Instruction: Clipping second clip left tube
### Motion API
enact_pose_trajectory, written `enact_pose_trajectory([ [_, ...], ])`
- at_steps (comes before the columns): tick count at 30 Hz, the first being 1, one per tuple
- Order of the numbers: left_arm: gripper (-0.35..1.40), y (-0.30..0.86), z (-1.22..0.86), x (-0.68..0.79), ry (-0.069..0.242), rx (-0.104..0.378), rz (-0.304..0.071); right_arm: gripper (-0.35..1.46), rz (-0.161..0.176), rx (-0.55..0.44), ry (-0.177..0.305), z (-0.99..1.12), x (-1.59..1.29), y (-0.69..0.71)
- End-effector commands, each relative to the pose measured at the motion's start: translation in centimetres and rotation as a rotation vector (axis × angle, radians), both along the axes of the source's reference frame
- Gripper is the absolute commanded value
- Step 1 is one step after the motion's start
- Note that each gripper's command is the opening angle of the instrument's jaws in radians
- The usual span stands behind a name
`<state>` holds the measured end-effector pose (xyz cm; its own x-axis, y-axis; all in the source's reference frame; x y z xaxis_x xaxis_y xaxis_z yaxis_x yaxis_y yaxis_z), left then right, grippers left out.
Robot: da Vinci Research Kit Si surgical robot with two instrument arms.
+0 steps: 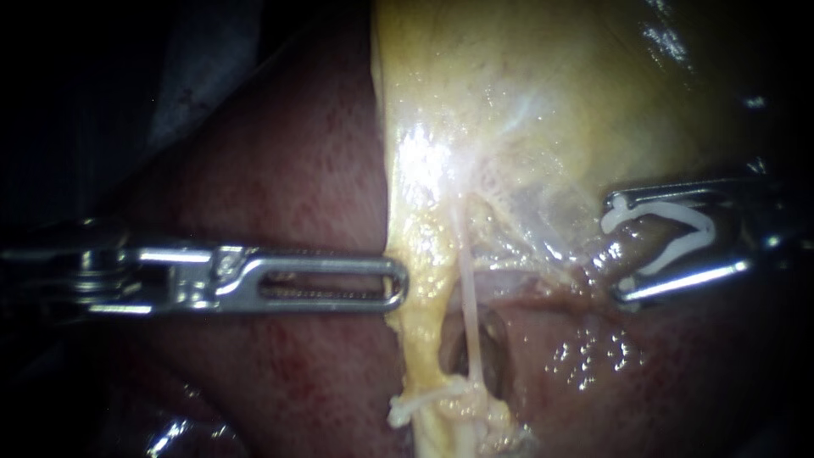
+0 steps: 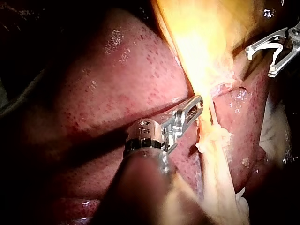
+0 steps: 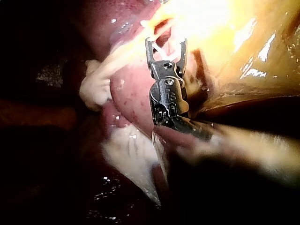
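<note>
Right instrument holds clip; tube perhaps endoscope-only.

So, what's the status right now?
Right instrument holds a white clip in its jaws, short of the tube. Left instrument against the gallbladder. No tool between.

Room lies free between right tool's clip and tube; left tool crowds the other side.

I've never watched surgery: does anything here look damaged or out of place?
Nothing stands out. The right instrument holds a white clip between its jaws, apart from the thin tube; no tear or spill shows.
</note>
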<state>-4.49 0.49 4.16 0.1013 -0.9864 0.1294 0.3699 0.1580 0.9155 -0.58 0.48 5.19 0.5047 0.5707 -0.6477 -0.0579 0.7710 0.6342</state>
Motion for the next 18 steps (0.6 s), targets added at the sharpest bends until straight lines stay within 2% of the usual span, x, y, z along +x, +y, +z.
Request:
enact_pose_trajectory([
  [1, -0.35, 0.00, 0.00, 0.00, 0.000, 0.000, 0.000, 0.58, 0.000, 0.000, 0.000, 0.00, 0.00, 0.00],
  [9, -0.35, -0.01, -0.08, 0.06, -0.003, 0.002, 0.003, 0.58, 0.000, -0.001, 0.000, 0.01, 0.00, -0.02],
  [18, -0.35, -0.02, -0.23, 0.28, -0.012, 0.009, 0.013, 0.58, -0.008, 0.002, 0.006, 0.03, 0.02, -0.06],
])
